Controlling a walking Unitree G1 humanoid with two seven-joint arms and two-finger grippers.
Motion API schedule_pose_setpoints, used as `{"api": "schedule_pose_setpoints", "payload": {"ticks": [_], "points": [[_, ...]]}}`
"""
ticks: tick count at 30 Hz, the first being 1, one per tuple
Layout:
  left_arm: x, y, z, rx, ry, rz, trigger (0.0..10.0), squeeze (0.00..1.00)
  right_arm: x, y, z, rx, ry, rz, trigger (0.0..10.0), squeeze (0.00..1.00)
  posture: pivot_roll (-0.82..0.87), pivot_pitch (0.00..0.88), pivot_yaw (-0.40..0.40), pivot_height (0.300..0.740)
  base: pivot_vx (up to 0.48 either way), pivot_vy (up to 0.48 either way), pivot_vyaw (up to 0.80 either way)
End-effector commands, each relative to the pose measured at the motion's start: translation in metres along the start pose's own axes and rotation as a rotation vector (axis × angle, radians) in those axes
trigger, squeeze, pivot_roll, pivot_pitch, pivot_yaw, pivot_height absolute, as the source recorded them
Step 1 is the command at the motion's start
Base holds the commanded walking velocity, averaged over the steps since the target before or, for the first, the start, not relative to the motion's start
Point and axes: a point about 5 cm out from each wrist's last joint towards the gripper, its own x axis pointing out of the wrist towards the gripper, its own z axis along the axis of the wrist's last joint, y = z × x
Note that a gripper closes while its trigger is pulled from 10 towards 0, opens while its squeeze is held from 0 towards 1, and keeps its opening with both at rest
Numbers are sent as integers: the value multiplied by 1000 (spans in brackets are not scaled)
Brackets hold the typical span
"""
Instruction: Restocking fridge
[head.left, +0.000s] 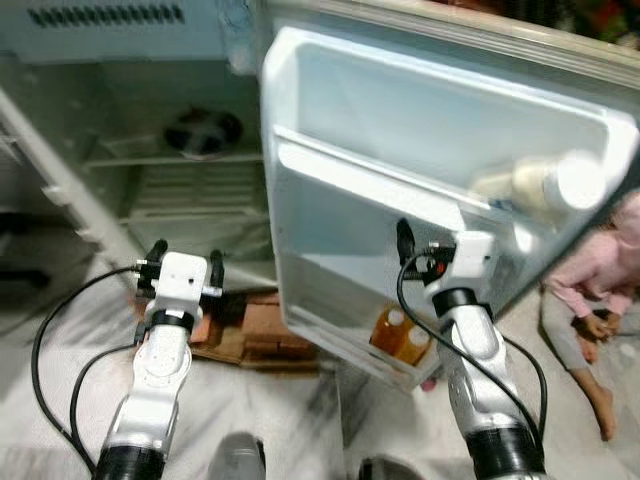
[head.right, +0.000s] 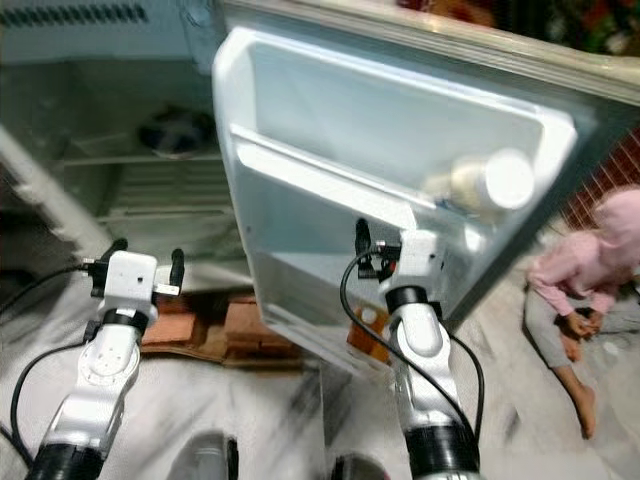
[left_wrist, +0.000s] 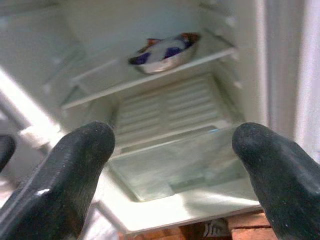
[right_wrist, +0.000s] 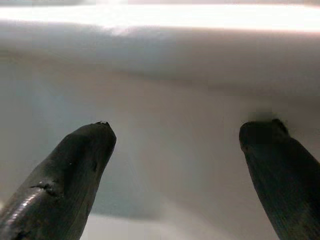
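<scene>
right claw (right_wrist: 175, 145): my two matte black fingers are spread wide with nothing between them, tips right up against the smooth white plastic inner wall of the fridge door (head.left: 400, 150). Can't tell if they're actually touching it.
left claw (left_wrist: 170, 165): also spread wide and empty, rubbery pebbled fingers, pointed into the open fridge cabinet (head.left: 190, 190) from just outside it.
arms: silver, rounded segments, each with a white boxy wrist block and a looping black cable.
fridge door: swung open in front of me, glossy white moulded plastic with long rails across it. A pale round-capped bottle (head.left: 560, 182) lies tilted behind the upper rail, pretty blurred. Two orange bottles (head.left: 402, 335) with light caps stand in the bottom door rack, just beside my right arm.
cabinet inside: pale translucent shelves, a ribbed panel below the shelf, and a clear lidded drawer at the bottom.
bowl (left_wrist: 162, 54): shallow metal one on the shelf, holding something white and dark blue. My left wrist view gives that colour; from the head it's just a dark round blob.
under the fridge: reddish bricks (head.left: 255, 330) on a pale marbled floor (head.left: 60, 350).
person (head.left: 600, 290): sitting on the floor off to my right in a pink top, well apart from my claws.
</scene>
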Motion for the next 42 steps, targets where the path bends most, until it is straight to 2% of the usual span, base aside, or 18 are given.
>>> {"api": "schedule_pose_setpoints", "payload": {"ticks": [1,7,14,29,39,42], "points": [[-4,-4,0,5,-2,-7,10000,0,-2,-3,3,0,-2,4,10000,0,90,0,-37,740,0,0,0],[-5,-6,-1,4,2,-14,10000,0,-13,-7,-2,-3,25,8,10000,0,84,0,-36,740,0,0,0],[-5,-6,-1,8,6,-21,10000,0,-16,-4,-3,-6,41,18,10000,0,81,2,-35,740,0,0,0],[-5,-8,-2,4,15,-25,10000,0,-28,-7,-9,-6,76,50,10000,0,81,3,-37,740,-377,0,0],[-2,-8,-3,3,13,-29,10000,0,-24,-7,-8,-22,69,39,10000,0,82,0,-37,740,-420,0,0],[-1,-8,-1,8,1,-28,10000,0,-23,-7,-8,-23,68,38,10000,0,82,0,-37,740,0,0,0]]}}
